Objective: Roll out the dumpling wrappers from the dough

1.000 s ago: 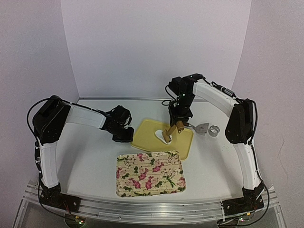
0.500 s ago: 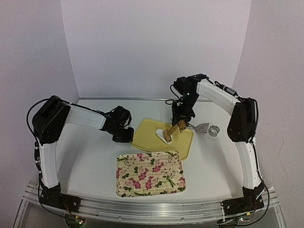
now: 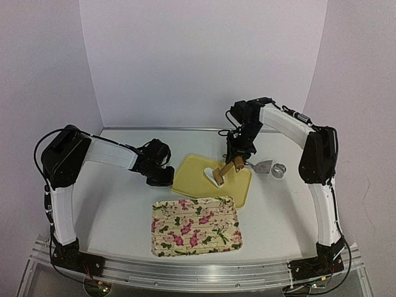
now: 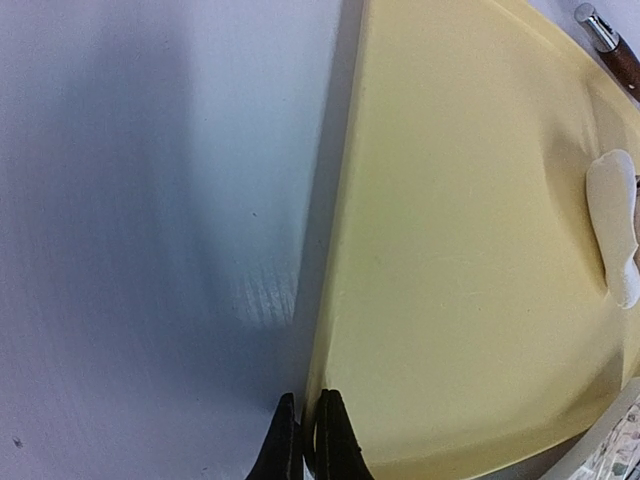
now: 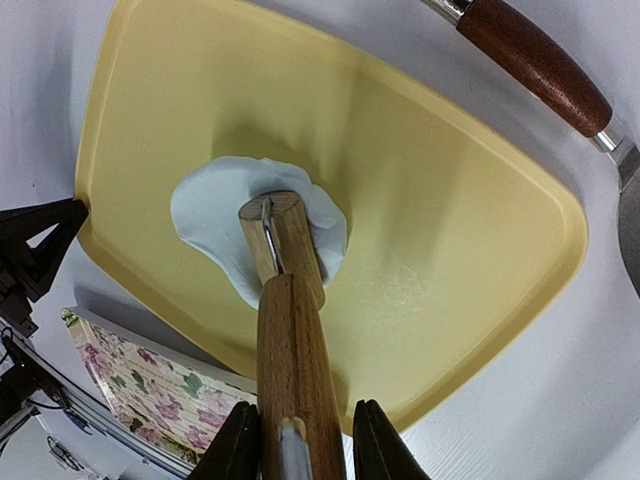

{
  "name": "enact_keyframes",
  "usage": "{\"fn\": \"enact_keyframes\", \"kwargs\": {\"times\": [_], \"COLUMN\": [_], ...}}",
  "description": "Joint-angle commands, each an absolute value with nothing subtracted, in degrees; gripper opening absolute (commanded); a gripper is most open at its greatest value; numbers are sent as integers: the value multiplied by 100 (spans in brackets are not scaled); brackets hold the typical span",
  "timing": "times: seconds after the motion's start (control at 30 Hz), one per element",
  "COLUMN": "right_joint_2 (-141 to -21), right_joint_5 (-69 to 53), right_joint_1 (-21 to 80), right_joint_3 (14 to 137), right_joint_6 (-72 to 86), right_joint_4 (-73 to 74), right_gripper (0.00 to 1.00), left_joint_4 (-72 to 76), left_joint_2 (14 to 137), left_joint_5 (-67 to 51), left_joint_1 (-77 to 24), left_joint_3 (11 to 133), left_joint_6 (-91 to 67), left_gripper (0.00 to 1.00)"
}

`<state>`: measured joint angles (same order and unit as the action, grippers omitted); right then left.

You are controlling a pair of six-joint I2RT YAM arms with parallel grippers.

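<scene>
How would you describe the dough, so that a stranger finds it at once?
Start at the yellow board behind the flowered tray. On it lies the dough, a flattened white lump under the wooden roller that the right gripper holds. Nothing else on the board is white.

The setting is a robotics lab test cell, not a working kitchen. A left arm (image 3: 62,161) and a right arm (image 3: 312,158) are bolted to an aluminium rail (image 3: 198,272) at the near edge of a white table (image 3: 117,204), with exposed cables (image 3: 47,195). Plain panels (image 3: 204,62) close the far, left and right sides. The only kitchen items are a board (image 3: 242,185), dough (image 5: 210,220), a rolling pin (image 5: 292,340), a floral tray (image 3: 195,226), a spatula and a small metal ring.
</scene>
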<state>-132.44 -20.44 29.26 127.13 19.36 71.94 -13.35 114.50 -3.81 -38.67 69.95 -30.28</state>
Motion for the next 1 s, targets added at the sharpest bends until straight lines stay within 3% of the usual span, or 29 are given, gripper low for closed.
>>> {"fn": "enact_keyframes", "kwargs": {"times": [0.0, 0.97], "right_joint_2": [-13795, -13911], "right_joint_5": [-230, 0], "right_joint_1": [2512, 1798], "right_joint_3": [12124, 11055], "right_joint_6": [1942, 1689], "right_joint_4": [8841, 8355], "right_gripper": [0, 0], "left_joint_4": [-2008, -2060], "left_joint_2": [11297, 11242], "left_joint_5": [-148, -62], "left_joint_1": [-3858, -3792], "left_joint_3": [6763, 6681], "left_joint_6": [-3160, -3219], "left_gripper": [0, 0]}}
